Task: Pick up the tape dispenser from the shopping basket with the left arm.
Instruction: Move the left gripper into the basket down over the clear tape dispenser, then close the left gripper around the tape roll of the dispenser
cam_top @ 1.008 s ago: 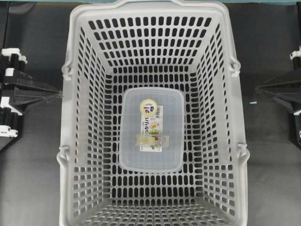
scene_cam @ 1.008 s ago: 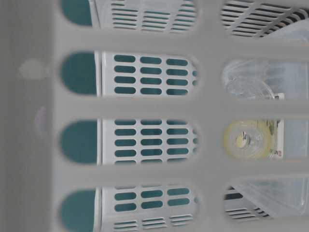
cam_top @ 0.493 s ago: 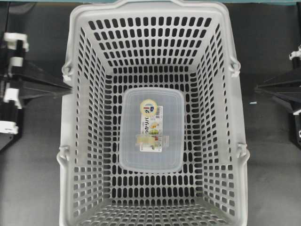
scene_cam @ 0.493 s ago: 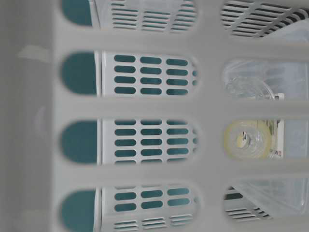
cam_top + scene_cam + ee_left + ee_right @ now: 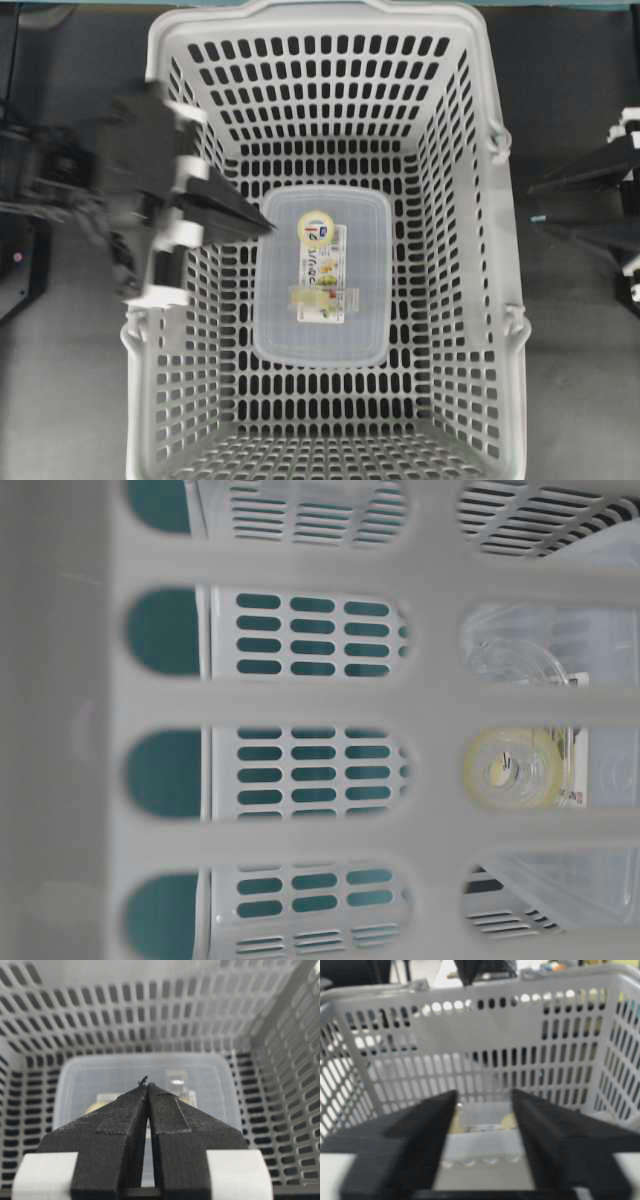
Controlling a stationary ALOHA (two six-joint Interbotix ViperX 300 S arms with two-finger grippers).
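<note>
The shopping basket (image 5: 160,120) is large, light grey and slotted. A clear food container (image 5: 320,340) lies on its floor. The tape dispenser (image 5: 322,299), small and translucent with a pale yellow roll, rests on the container's lid; its roll shows in the table-level view (image 5: 510,770). My left gripper (image 5: 270,228) is shut and empty. It reaches over the basket's left wall, its tip above the container's upper left corner, apart from the dispenser. In the left wrist view (image 5: 147,1085) its fingers hide most of the dispenser. My right gripper (image 5: 532,200) is open and empty, outside the basket's right wall.
The basket (image 5: 470,1025) has tall slotted walls all round and handle hinges (image 5: 498,140) on both sides. It stands on a dark table (image 5: 580,380). The basket wall (image 5: 300,700) fills most of the table-level view.
My left arm has swung from outside the basket's left wall to above it, with the shut tip now over the container's corner. The right gripper has shifted slightly. The dispenser has not moved.
</note>
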